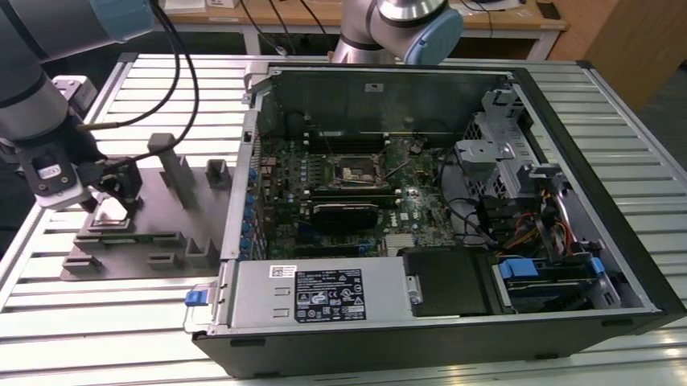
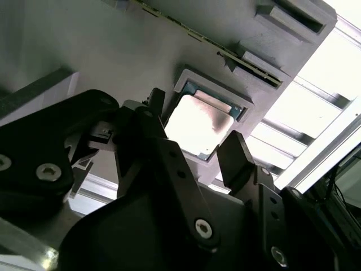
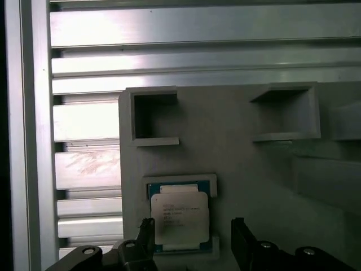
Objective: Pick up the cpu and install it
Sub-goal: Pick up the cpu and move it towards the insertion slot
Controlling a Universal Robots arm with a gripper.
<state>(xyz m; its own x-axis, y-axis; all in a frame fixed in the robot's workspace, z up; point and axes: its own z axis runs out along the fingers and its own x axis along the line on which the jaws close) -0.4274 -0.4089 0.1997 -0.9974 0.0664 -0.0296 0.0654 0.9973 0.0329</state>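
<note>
The cpu (image 3: 180, 217), a small square chip with a pale metal top, lies flat in a shallow pocket of the grey fixture plate (image 3: 248, 180). My gripper (image 3: 193, 237) hovers over it, open, with one black finger (image 3: 148, 234) on each side of the chip and nothing held. The second wrist view shows the cpu (image 2: 200, 121) between the spread fingertips of the gripper (image 2: 194, 132). In the exterior view the gripper (image 1: 108, 191) hangs above the cpu (image 1: 111, 211) at the exterior view's left. The black socket (image 1: 355, 171) sits on the motherboard inside the open computer case (image 1: 451, 322).
Upright grey blocks (image 1: 172, 165) stand on the fixture plate (image 1: 140, 245) beside the gripper. The case's metal side wall (image 1: 249, 185) rises between the fixture and the motherboard. A black cable (image 1: 188, 72) loops over the ribbed aluminium table (image 1: 96, 322). A second arm's base (image 1: 403, 24) stands behind the case.
</note>
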